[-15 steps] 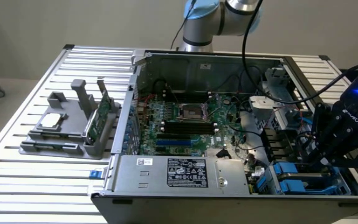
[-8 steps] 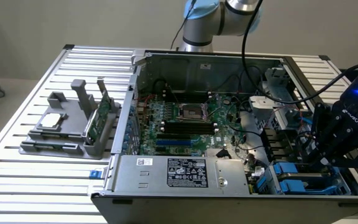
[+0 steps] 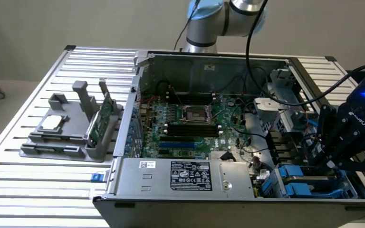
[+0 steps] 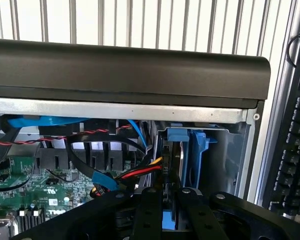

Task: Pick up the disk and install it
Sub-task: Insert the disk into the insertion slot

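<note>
The disk point(image 4: 171, 160) stands on edge in the blue-framed drive bay point(image 4: 199, 150) at the front corner of the open computer case point(image 3: 189, 178). I see it as a thin dark slab with blue carrier plastic at its end. My gripper point(image 4: 169, 194) has its two black fingers point(image 4: 150, 210) pressed close on either side of that slab, shut on it. In the exterior view my gripper point(image 3: 327, 159) hangs low over the bay point(image 3: 300, 185) on the exterior view's right, and the arm hides the disk there.
Red, yellow and black cables point(image 4: 140, 172) run right beside the bay. The motherboard point(image 3: 189, 123) fills the case floor, with a power supply point(image 3: 182, 175) in front. A grey fixture point(image 3: 68, 133) with a chip and green card stands on the slatted table. A keyboard point(image 4: 295, 150) lies outside the case.
</note>
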You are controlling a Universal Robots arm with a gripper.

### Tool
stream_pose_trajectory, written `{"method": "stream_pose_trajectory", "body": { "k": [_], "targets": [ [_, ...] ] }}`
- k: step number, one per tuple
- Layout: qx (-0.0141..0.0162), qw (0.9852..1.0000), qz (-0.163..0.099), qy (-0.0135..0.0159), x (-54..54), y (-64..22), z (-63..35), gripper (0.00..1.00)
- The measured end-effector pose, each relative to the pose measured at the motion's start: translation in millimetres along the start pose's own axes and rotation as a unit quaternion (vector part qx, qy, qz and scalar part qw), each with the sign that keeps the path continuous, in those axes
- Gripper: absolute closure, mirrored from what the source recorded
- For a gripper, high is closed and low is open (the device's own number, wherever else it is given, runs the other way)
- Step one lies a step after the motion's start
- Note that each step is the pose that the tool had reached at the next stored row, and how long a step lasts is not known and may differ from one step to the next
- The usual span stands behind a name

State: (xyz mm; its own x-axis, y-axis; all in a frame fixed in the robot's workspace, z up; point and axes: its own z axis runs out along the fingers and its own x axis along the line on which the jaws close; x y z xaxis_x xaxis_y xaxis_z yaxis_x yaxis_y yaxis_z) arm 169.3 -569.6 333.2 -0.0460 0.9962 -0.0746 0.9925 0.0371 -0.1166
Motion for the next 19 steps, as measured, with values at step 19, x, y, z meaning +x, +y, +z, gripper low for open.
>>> {"method": "stream_pose_trajectory", "body": {
  "k": [19],
  "targets": [
    [-0.0014,0.9998,-0.016,0.0101,-5.4,0.9,1.5,0.83]
  ]
}}
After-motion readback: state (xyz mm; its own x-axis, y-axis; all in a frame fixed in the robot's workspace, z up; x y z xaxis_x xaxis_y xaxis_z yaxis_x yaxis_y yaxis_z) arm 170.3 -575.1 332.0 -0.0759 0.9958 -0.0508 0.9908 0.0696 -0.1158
